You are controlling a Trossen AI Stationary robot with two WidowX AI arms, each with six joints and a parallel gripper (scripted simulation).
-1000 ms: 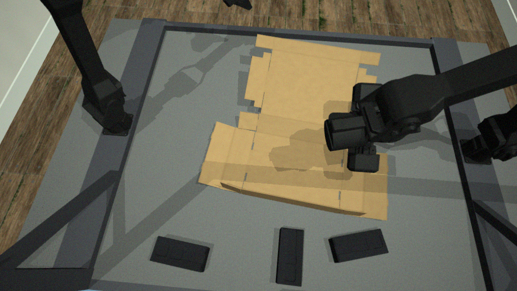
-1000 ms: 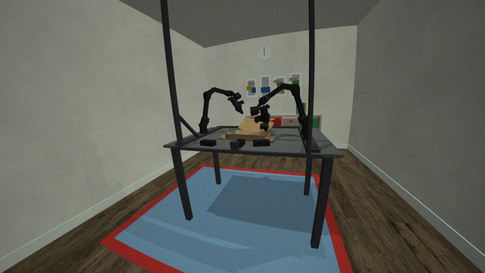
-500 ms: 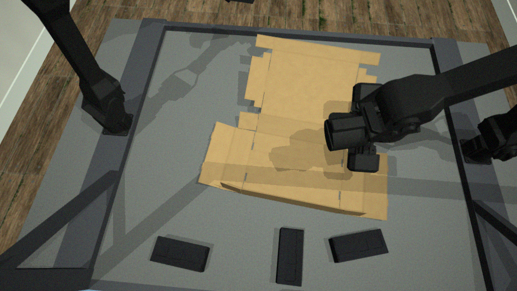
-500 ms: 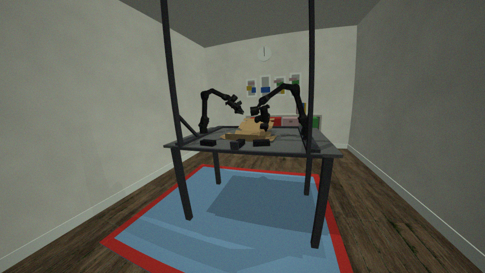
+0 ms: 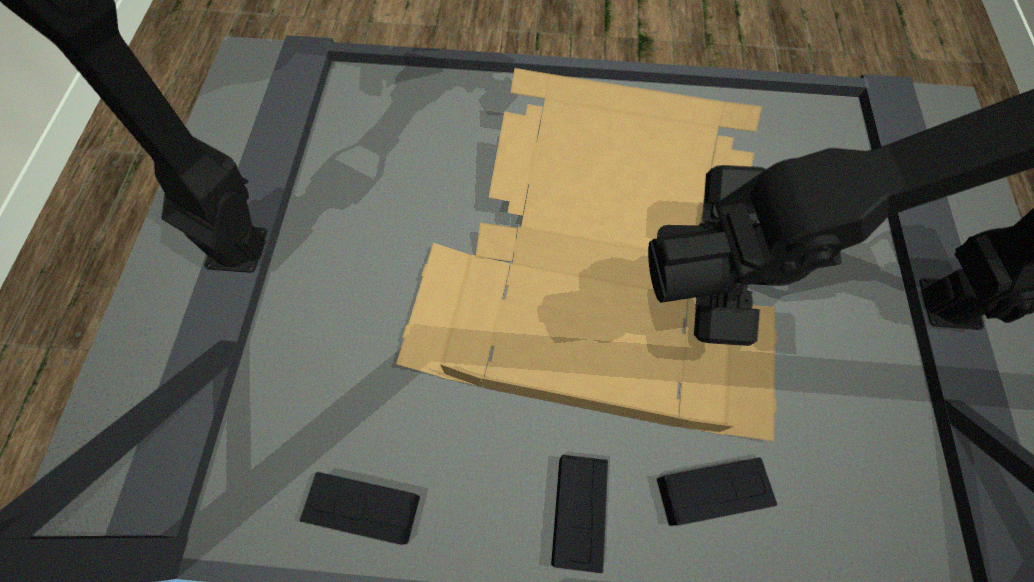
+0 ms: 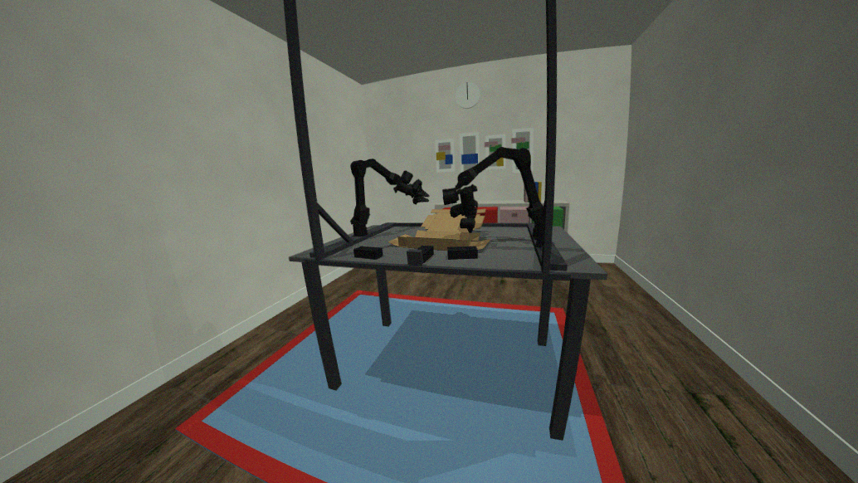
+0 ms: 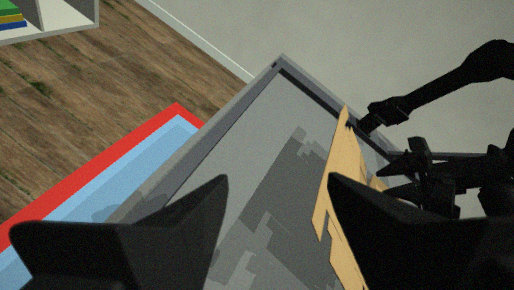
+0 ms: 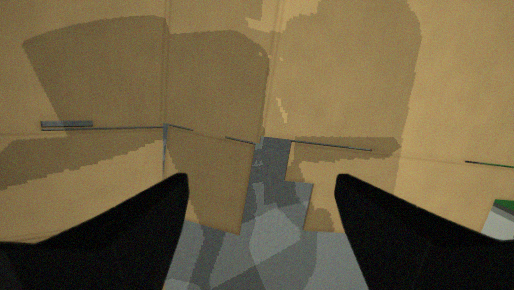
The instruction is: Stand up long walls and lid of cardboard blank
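Across the middle of the top view I have the cardboard blank (image 5: 622, 159) (image 6: 451, 222) (image 7: 345, 165) (image 8: 450, 75) on the table (image 5: 325, 433) (image 6: 510, 264) (image 7: 270, 115). Its upper panels slope up off the table, and along its lower edge one narrow wall (image 5: 578, 401) (image 6: 438, 242) stands up.

At right of centre in that view, my right gripper (image 6: 468, 224) (image 8: 262, 184) hangs over the blank's right side. Its fingers are well apart, partly open, with nothing held between them; I cannot tell whether a fingertip touches the cardboard.

At centre left of the exterior view, my left gripper (image 6: 425, 197) (image 7: 277, 180) hovers above the table, also partly open and holding nothing. It looks apart from the blank.

Along the bottom of the top view, three black blocks (image 5: 359, 507) (image 5: 580, 513) (image 5: 716, 491) (image 6: 368, 252) (image 6: 420, 255) (image 6: 462, 253) lie near the blank, untouched by either gripper.

The left gripper (image 6: 425, 197) (image 7: 277, 180) has tipped up from steeply downward toward level. It has left the top view.
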